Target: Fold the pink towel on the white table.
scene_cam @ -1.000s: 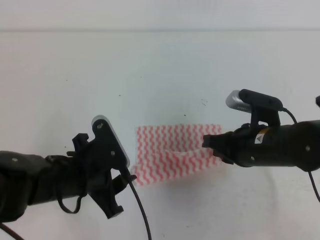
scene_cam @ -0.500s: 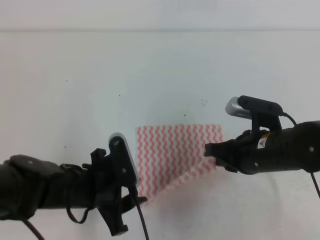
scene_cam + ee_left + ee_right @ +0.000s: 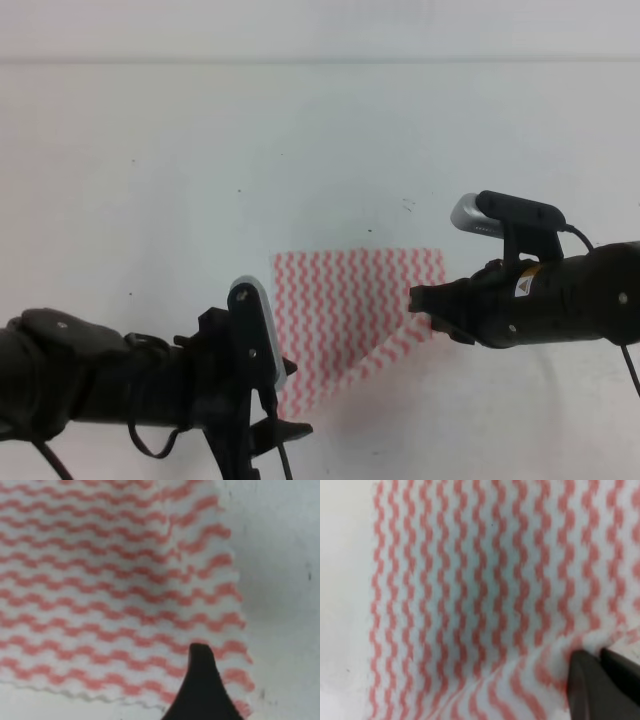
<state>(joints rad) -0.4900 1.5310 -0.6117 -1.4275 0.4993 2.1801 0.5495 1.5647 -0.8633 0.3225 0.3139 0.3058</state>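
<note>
Item under inspection: the thin pink-and-white wavy-striped cloth towel (image 3: 350, 315), lying at lower centre of the high view on the plain white flat table (image 3: 150, 170). Its upper part lies flat; the lower right edge runs diagonally, suggesting a lifted or turned corner.

Handling assessment: judged very light, limp and non-fragile. It will drape and wrinkle rather than hold shape, and may drag across the smooth surface. Corners and edges are the proper hold points.

Right gripper (image 3: 418, 300): at the towel's right edge, mid-height. The right wrist view shows two dark fingertips (image 3: 592, 682) drawn close together at a raised crease, lower right of that frame; it appears to be pinching the cloth there.

Left gripper (image 3: 290, 432): at the towel's lower left corner, bottom of the high view. The left wrist view shows one dark fingertip (image 3: 200, 680) over the striped corner, bottom centre. Its opening and any hold cannot be determined.
</note>
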